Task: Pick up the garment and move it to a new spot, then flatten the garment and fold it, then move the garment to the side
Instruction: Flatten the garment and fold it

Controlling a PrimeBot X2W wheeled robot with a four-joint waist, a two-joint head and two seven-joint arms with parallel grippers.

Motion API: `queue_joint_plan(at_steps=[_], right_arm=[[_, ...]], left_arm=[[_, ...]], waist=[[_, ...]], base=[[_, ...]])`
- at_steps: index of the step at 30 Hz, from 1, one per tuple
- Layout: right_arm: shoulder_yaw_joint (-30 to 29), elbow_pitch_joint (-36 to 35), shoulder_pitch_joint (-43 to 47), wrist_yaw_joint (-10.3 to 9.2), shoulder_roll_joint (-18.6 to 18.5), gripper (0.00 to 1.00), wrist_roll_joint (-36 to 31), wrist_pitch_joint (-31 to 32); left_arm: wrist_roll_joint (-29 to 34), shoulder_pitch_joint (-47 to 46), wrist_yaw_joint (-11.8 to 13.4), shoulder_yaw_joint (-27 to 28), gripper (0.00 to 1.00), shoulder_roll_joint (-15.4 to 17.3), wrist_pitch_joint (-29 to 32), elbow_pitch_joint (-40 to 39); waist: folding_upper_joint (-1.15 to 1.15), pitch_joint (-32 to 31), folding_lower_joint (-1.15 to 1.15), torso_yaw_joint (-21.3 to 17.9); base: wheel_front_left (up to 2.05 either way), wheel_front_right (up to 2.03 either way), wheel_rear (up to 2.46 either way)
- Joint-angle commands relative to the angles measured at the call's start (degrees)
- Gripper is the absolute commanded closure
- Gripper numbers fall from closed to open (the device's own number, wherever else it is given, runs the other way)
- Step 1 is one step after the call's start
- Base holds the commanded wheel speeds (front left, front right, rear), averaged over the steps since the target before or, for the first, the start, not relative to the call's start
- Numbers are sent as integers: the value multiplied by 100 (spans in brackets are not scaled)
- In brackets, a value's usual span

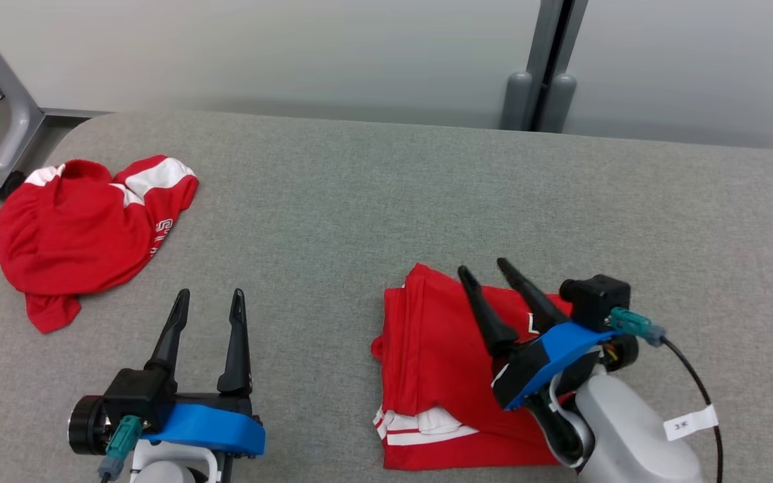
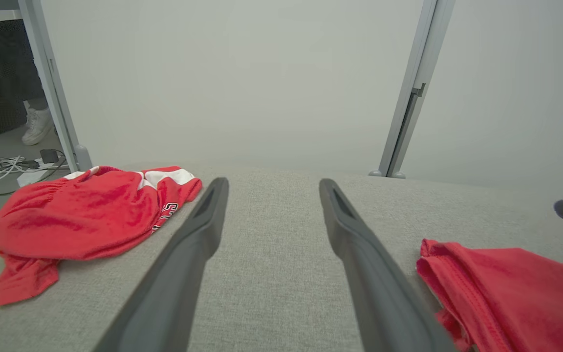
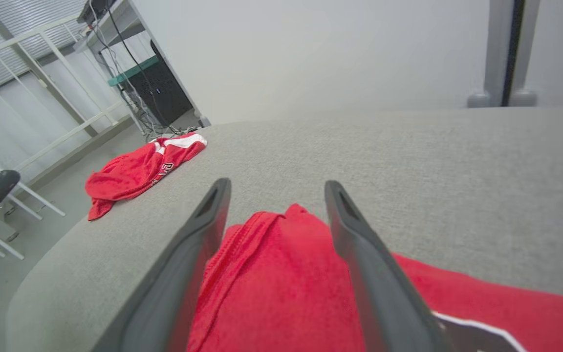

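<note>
**Item:** folded garment (image 1: pixel 440 362), red, with white stripes at the near hem.
**Location:** near right of the table (image 1: pixel 359 201). It is laid flat in a compact stack. The left edge is slightly uneven and a corner is raised at the far left.

**Tool, right:** the right gripper (image 1: pixel 482 267) is held over the folded garment, pointing far-left. In the right wrist view a ridge of cloth is seen between the two fingers (image 3: pixel 193 244), which are spread. Nothing is pinched, so the tool is judged released.

**Tool, left:** the left gripper (image 1: pixel 211 293) is held at the near left over bare table. Its fingers are spread and nothing is held.

**Other stock:** crumpled garment (image 1: pixel 78 235), red with white bands. It is heaped at the far left edge, well apart from the right tool but close to the left one.

**Step in hand:** folding is judged done, and the shift to the side is taken as remaining.

**Handling notes:**
- The stack is best gripped through all layers at one edge, low to the table, so that no single layer is peeled away.
- The grip is to be closed fully before any pull is made.
- The stack is best slid or lifted flat, with the opposite edge supported if the left tool can be brought in.
- The crumpled garment and the table's edge are to be kept well clear of.
</note>
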Motion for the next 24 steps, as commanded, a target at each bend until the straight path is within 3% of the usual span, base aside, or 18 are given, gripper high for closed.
queue_joint_plan(at_steps=[1,7,13,24], right_arm=[[-223,15,-111,3,-24,0,-257,-79],[-1238,-473,302,3,-175,0,-1088,-201],[-2178,-1460,1099,3,-224,0,-1673,-205],[-2892,-2734,2380,3,-42,0,-2029,252]], left_arm=[[29,22,29,9,0,-10,-24,-24],[66,128,39,35,0,-12,-24,-80],[114,336,50,168,0,-8,-21,-131],[260,563,90,382,0,-5,-21,-181]], waist=[[0,-71,0,-92],[0,-206,0,-323],[0,-329,0,-552],[0,-500,0,-605]], base=[[0,0,0],[0,0,0],[0,0,0],[0,0,0]])
